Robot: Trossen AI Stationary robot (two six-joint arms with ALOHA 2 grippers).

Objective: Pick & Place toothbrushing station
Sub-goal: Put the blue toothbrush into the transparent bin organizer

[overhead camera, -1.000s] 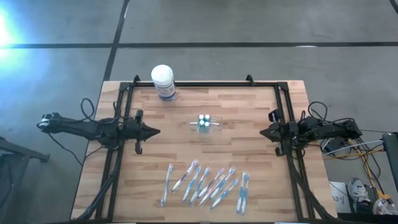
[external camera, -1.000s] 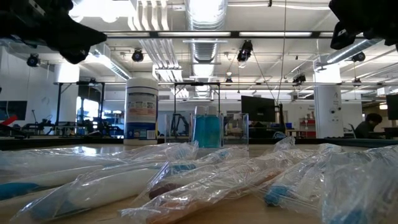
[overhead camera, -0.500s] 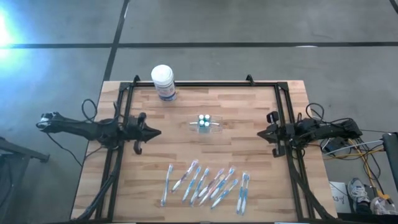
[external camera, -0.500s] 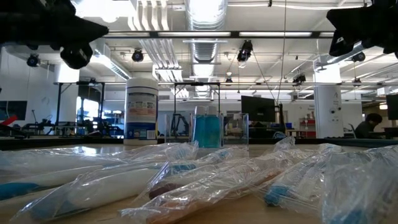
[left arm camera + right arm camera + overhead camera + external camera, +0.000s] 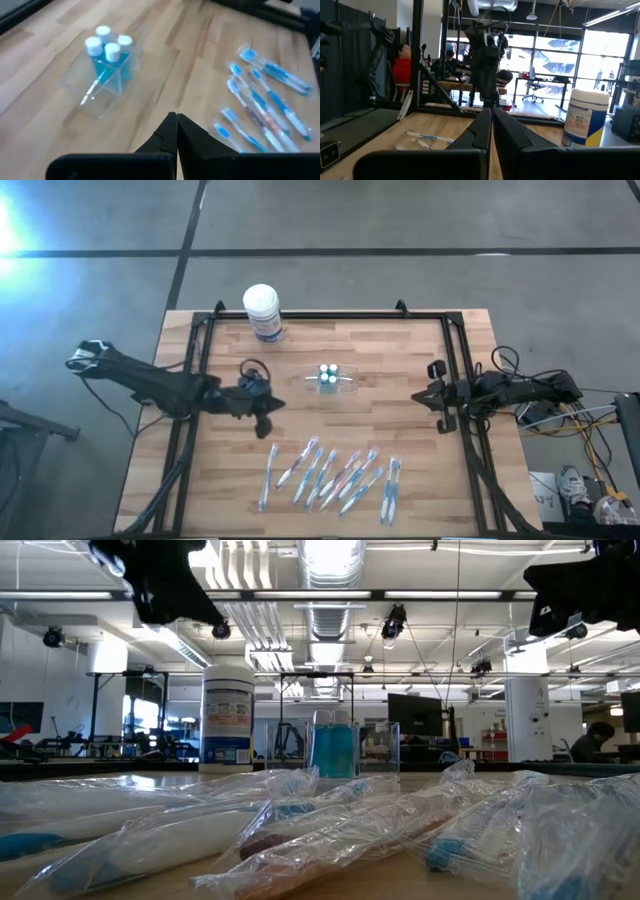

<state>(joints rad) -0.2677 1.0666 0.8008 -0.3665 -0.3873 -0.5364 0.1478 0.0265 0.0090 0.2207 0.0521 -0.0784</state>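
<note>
The toothbrushing station (image 5: 329, 379) is a clear plastic holder with small blue bottles under white caps. It rests on its flat base at the table's middle and also shows in the left wrist view (image 5: 102, 70) and the low view (image 5: 335, 750). My left gripper (image 5: 279, 402) hangs shut above the table, left of the station and slanting down toward it (image 5: 176, 118). My right gripper (image 5: 418, 394) waits shut at the table's right edge (image 5: 489, 113).
Several wrapped toothbrushes (image 5: 330, 475) lie in a row near the front edge (image 5: 265, 110). A white tub with a blue label (image 5: 263, 310) stands at the far left edge (image 5: 228, 715). A black frame (image 5: 330, 315) borders the table.
My left gripper has swung out from the table's left edge toward the station and tipped nose-down, staying shut. The station and the toothbrushes have not moved.
</note>
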